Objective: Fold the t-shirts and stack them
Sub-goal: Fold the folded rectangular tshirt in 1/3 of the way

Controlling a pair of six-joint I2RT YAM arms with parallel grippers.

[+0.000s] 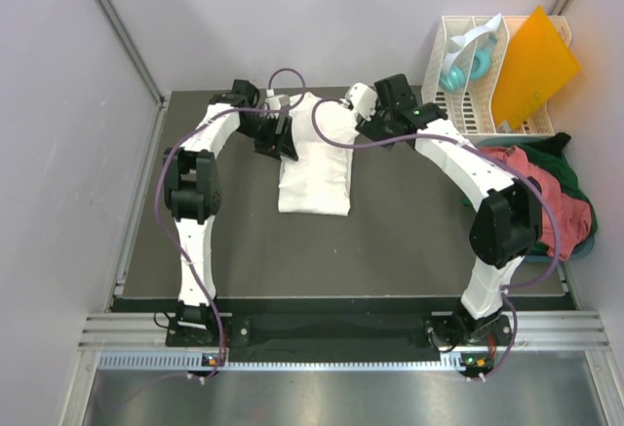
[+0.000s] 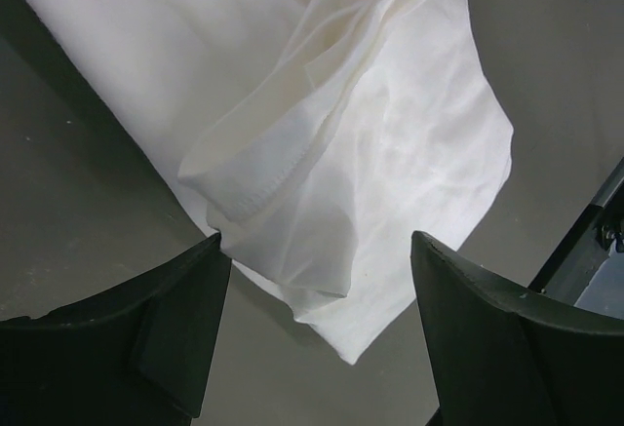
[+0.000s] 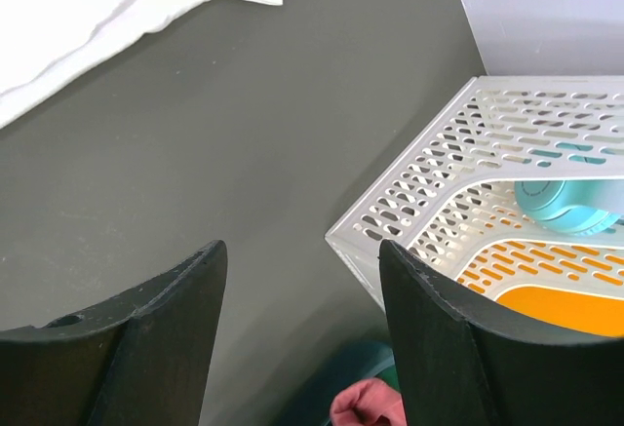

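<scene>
Black-fingered, spread and empty at both claws: left gripper (image 2: 317, 241) just above a loose, bunched corner of the white t-shirt (image 2: 390, 134), folded into a long strip, right gripper (image 3: 302, 246) over the table (image 1: 390, 251) between that shirt and the white slatted rack (image 3: 409, 202). Risks pinching only the top layer and dragging the fold open, or clipping the rack on a rightward swing. Finds in the rack a teal round item (image 3: 570, 207) and an orange sheet (image 1: 531, 65); beside it, salmon-red t-shirt (image 1: 546, 202) and dark green t-shirt (image 1: 575, 177) heaped unfolded.
</scene>
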